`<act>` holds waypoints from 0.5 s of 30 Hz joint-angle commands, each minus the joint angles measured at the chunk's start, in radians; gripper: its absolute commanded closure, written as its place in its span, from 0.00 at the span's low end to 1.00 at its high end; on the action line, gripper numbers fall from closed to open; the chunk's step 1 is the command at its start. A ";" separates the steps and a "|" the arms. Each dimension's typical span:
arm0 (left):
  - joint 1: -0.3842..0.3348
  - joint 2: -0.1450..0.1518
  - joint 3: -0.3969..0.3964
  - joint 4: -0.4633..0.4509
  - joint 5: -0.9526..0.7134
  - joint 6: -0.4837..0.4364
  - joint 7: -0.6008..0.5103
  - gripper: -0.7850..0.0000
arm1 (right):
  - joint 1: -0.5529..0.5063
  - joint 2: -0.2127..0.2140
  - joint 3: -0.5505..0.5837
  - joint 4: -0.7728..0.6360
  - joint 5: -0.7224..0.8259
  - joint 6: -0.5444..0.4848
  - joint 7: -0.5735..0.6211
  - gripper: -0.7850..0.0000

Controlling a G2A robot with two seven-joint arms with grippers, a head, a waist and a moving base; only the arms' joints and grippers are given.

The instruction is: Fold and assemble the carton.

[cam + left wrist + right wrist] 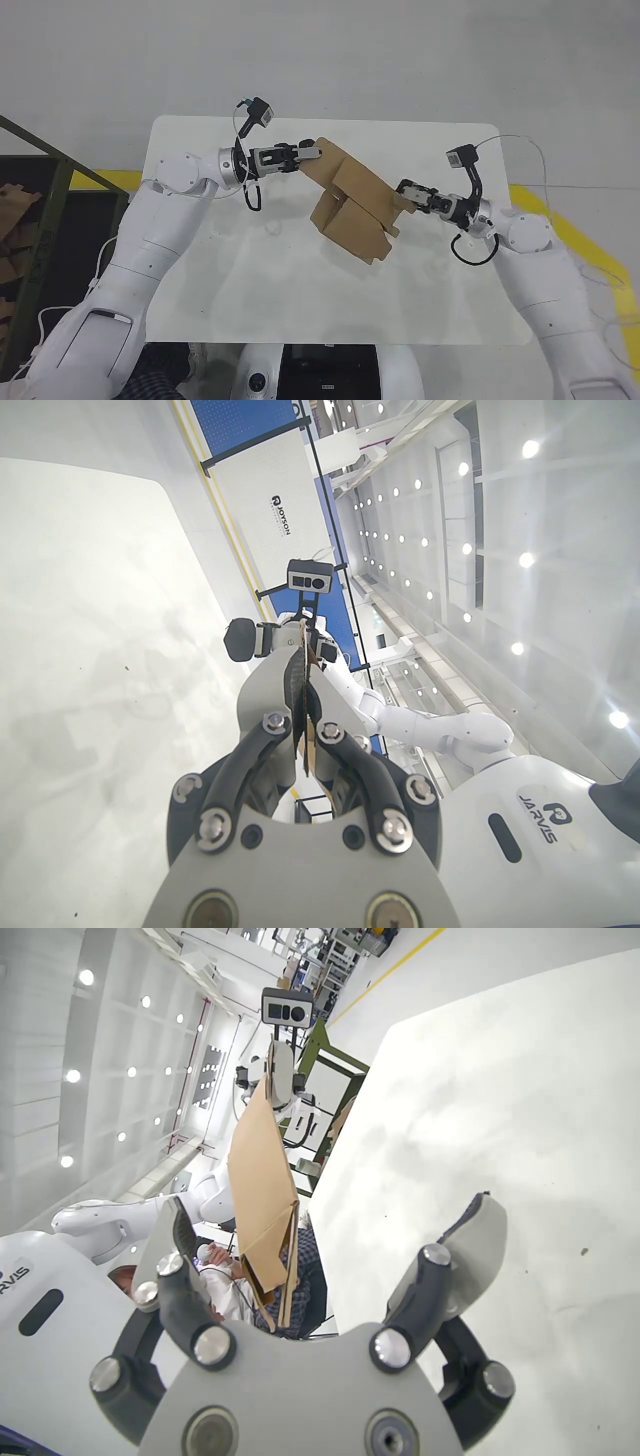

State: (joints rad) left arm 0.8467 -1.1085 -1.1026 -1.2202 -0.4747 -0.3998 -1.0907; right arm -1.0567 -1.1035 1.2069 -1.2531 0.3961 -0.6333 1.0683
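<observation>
The white table [250,290] takes up about a third of the top view. The brown carton [355,200] hangs over its middle, running slantwise from the far left side towards the right arm. It is part-folded, with loose flaps drooping on the near side. I cannot tell whether the flaps touch the tabletop.

Left of the table stands a dark-framed bin [47,235] holding flat cardboard pieces [12,215].

In the left wrist view a white panel [260,510] across the room carries a small line of dark print with a logo.

The left gripper [308,152] is clamped on the carton's far end, and the board's edge is pinched between its two pads. The right gripper [404,190] sits at the carton's other end with its fingers spread wide. The right wrist view shows the board in the gap between them, nearer one finger. Contact with either finger cannot be made out.
</observation>
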 commanded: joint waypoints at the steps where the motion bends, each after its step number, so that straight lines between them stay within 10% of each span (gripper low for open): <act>1: 0.000 0.000 0.000 0.000 0.000 0.000 0.000 1.00 | 0.007 -0.002 -0.008 0.011 0.013 -0.001 0.009 0.48; 15: 0.000 0.000 0.000 0.000 0.000 0.000 0.000 1.00 | 0.047 -0.007 -0.050 0.051 0.101 -0.014 0.105 1.00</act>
State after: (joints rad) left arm 0.8467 -1.1085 -1.1026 -1.2202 -0.4747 -0.3998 -1.0907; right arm -1.0102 -1.1109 1.1598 -1.1985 0.4946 -0.6502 1.1707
